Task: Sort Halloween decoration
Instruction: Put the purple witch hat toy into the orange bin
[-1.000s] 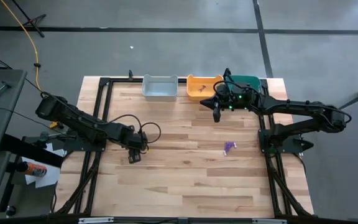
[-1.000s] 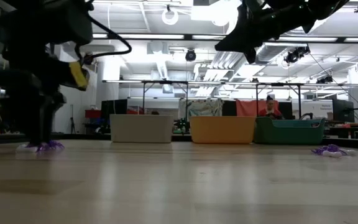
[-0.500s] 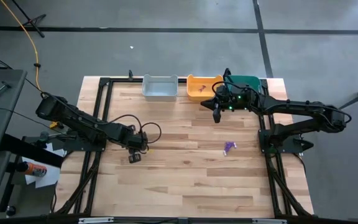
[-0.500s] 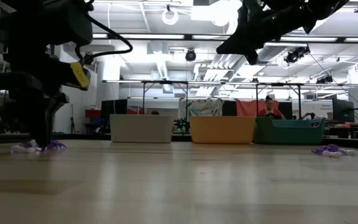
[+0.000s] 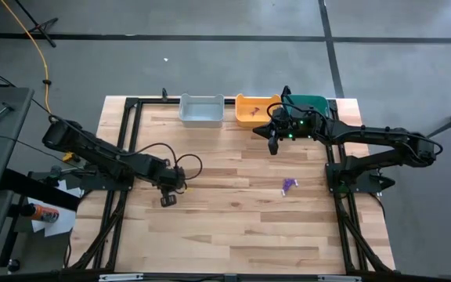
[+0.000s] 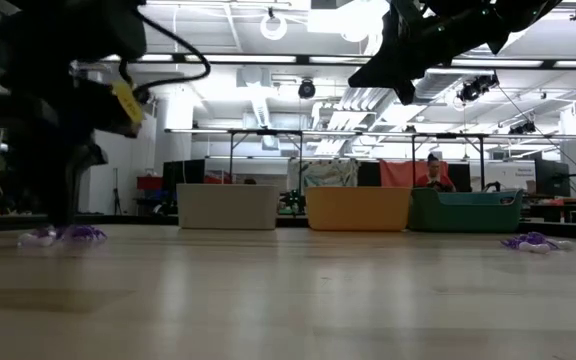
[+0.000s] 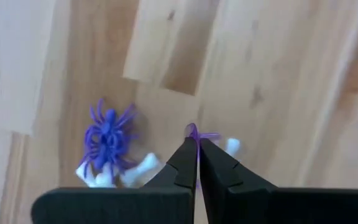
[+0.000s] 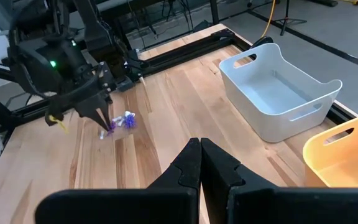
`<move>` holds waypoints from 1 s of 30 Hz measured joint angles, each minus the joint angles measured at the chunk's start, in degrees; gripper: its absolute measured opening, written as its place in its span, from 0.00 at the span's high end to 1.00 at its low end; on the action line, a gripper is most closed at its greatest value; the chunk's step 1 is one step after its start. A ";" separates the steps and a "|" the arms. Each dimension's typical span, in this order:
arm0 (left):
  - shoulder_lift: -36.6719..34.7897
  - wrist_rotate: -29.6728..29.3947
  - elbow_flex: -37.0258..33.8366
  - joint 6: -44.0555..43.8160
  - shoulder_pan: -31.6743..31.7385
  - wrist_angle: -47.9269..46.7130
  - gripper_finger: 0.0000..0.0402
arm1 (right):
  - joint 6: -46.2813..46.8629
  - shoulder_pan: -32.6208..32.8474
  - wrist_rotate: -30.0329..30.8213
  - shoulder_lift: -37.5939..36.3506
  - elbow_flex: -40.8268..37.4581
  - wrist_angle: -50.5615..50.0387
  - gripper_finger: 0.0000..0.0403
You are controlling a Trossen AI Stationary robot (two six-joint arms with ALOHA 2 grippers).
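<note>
A wooden table (image 5: 233,219) seen from above fills the centre of the frame, with three bins along its upper edge: a grey bin (image 5: 201,110), an orange bin (image 5: 254,109) and a teal bin (image 5: 310,103).

The left arm enters from the left edge and stretches low across the table towards the middle left, wrist bent downward. The left gripper (image 5: 167,199) points at the tabletop, its tips down among a small cluster of trinkets. In the left wrist view its fingers (image 7: 185,163) are pressed together, nipping a thin purple sliver (image 7: 194,133) at their tips. Just beside them lies a purple spider (image 7: 108,139) on top of small white bone-shaped pieces (image 7: 143,167).

The right arm reaches in from the right edge, extended nearly level, its gripper raised above the table. The right gripper (image 5: 273,146) hangs in front of the orange bin, its fingers (image 8: 190,163) closed together with nothing between them.

Another purple trinket (image 5: 289,185) lies alone on the wood at centre right, well apart from both grippers.
</note>
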 joint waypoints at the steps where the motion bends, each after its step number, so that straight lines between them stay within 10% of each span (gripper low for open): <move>1: -1.13 0.38 0.00 0.47 0.00 0.28 1.00 | 0.03 0.00 0.00 0.00 0.00 0.00 1.00; 8: -10.93 -0.63 0.00 4.29 4.32 7.46 1.00 | -1.13 0.00 -0.09 0.00 0.00 0.02 1.00; 22: -11.17 5.84 0.09 15.34 27.15 58.31 1.00 | -6.02 0.04 -6.31 0.00 0.00 7.00 1.00; 30: -10.78 12.29 1.26 14.91 30.01 63.04 1.00 | -4.70 0.95 -7.86 0.00 0.00 16.66 1.00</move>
